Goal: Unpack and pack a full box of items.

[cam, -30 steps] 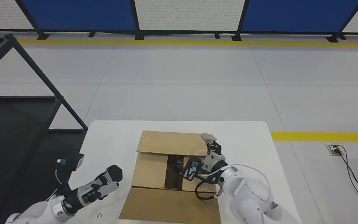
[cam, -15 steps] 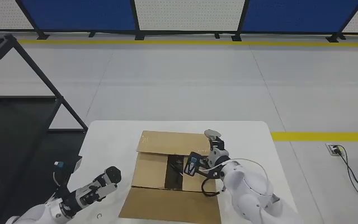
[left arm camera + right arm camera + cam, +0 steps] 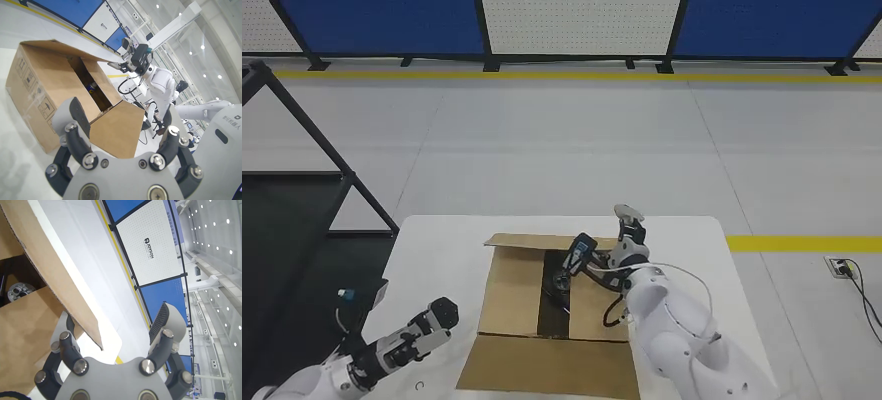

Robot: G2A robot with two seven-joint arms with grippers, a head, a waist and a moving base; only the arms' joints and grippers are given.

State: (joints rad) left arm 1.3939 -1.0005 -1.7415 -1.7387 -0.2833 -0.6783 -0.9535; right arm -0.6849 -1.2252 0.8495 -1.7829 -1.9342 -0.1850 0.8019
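Brown cardboard box (image 3: 512,300): most contents hidden from me; blue can (image 3: 91,87) inside half covered; near flap (image 3: 542,368) cropped at frame edge.

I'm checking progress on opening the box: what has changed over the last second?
The right gripper, open around the edge of the far flap, moved away from the robot, swinging that flap up off the box. The box, its near flap and the left gripper stayed roughly in place.
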